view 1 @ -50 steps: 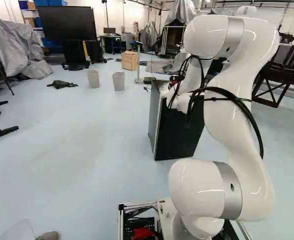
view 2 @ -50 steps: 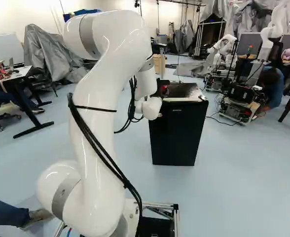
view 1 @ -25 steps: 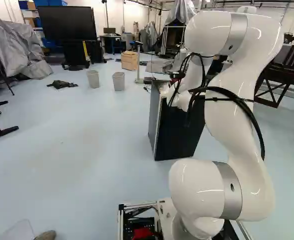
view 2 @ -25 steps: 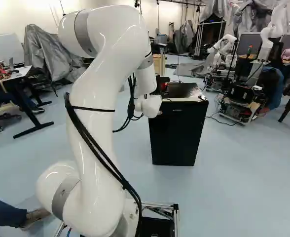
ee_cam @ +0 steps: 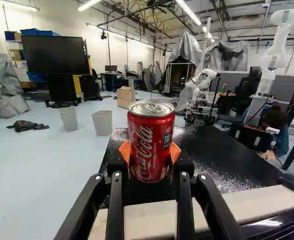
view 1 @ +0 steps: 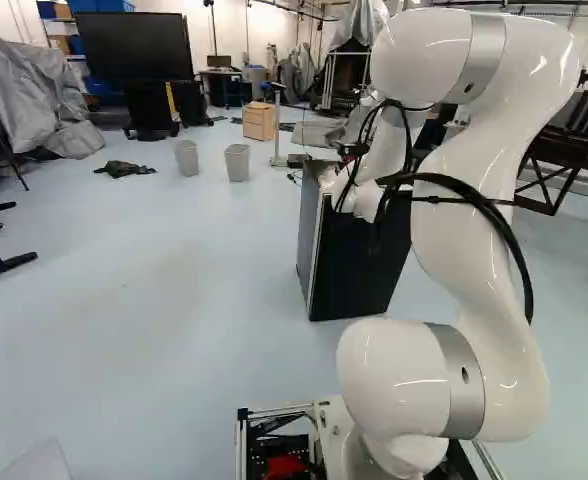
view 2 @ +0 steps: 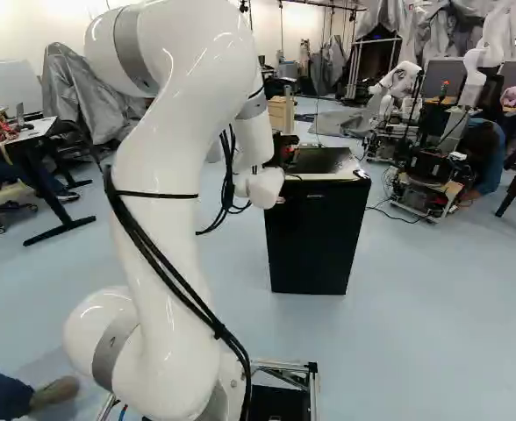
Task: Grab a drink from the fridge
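I see the big white arm (view 1: 474, 230) reach out. Its black gripper (view 2: 284, 149) is open just as wide as the red can (ee_cam: 150, 145), and its orange pads (ee_cam: 124, 151) hug both sides. The can is over the black fridge (view 2: 315, 237). Past that are two bins (ee_cam: 102, 123), then a wooden box (ee_cam: 123, 98).

The black, box-shaped fridge (view 2: 315, 250) has a glossy, finely rough top; over it, a shiny red metal can (ee_cam: 149, 145); beyond it, a pale, matt wooden box (ee_cam: 123, 98).
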Robot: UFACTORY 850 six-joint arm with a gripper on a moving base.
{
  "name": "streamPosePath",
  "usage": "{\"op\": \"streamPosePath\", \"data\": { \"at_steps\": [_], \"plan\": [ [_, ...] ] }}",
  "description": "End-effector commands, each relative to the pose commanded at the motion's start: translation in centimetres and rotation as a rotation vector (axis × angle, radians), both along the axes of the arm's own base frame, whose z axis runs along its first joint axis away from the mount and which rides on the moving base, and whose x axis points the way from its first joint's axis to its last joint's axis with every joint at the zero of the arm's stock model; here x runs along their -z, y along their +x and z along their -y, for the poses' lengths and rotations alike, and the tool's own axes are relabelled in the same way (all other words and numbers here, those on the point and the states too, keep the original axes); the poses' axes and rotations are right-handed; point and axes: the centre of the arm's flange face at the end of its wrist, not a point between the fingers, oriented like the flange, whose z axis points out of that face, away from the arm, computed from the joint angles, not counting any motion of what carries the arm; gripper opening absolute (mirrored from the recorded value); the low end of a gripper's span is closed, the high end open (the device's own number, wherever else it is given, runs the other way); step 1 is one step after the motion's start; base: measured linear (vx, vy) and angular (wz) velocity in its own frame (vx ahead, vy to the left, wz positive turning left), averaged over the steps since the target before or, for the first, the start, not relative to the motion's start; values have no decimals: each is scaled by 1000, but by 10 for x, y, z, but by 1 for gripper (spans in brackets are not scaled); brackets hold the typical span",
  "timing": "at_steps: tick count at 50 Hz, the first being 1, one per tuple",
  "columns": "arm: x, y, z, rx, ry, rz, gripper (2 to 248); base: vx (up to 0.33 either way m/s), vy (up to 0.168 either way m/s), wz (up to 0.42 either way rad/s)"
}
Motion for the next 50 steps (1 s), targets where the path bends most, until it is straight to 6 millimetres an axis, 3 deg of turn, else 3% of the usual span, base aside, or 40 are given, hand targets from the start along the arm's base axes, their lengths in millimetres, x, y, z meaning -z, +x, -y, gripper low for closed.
{"op": "streamPosePath", "data": {
  "at_steps": [26,50],
  "plan": [
    [-19,-43,-32,-20,14,-57,96,0,0,0],
    [-32,-112,-71,-49,32,-138,96,0,0,0]
  ]
}}
